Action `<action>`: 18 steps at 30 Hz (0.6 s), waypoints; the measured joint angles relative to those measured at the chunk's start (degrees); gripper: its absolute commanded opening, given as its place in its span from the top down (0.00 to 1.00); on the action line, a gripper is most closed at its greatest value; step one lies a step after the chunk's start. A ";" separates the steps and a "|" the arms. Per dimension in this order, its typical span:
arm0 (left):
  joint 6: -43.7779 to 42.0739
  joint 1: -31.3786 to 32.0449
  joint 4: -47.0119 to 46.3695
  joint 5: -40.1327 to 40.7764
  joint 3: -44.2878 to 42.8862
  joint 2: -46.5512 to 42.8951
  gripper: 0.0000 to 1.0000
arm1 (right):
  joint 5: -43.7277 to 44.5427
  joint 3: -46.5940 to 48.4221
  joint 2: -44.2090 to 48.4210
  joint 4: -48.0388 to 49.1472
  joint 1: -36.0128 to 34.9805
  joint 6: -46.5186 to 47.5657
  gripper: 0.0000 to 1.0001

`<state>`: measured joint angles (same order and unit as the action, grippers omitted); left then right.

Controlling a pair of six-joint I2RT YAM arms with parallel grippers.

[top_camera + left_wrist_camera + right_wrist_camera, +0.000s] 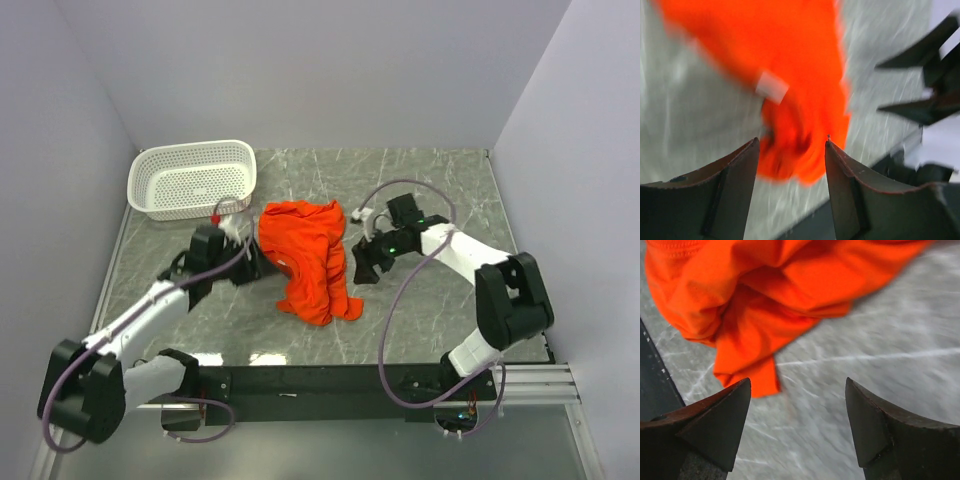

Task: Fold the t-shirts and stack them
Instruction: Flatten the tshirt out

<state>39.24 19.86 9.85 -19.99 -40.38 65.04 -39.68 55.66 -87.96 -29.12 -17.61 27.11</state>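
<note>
The bright orange-red t-shirt (310,255) lies crumpled in a heap in the middle of the marble table. My left gripper (256,256) is at the heap's left edge. In the left wrist view its fingers (792,145) stand apart with nothing between them. The blurred cloth (790,75) and its white neck label (771,86) lie just ahead. My right gripper (362,262) is beside the heap's right edge. It is open (797,390) over bare table, with the cloth (765,295) ahead and to the left.
A white perforated basket (195,207) stands at the back left, close behind the left gripper. A black rail (330,380) runs along the table's near edge. Walls close in the table on the left, back and right.
</note>
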 measured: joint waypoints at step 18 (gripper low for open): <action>15.47 10.91 -10.95 -1.01 14.32 2.51 0.41 | 0.07 0.15 -9.64 0.22 -11.15 -6.93 0.23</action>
<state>54.72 30.76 -1.10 -20.99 -26.06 67.55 -39.62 55.81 -97.60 -28.91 -28.75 20.18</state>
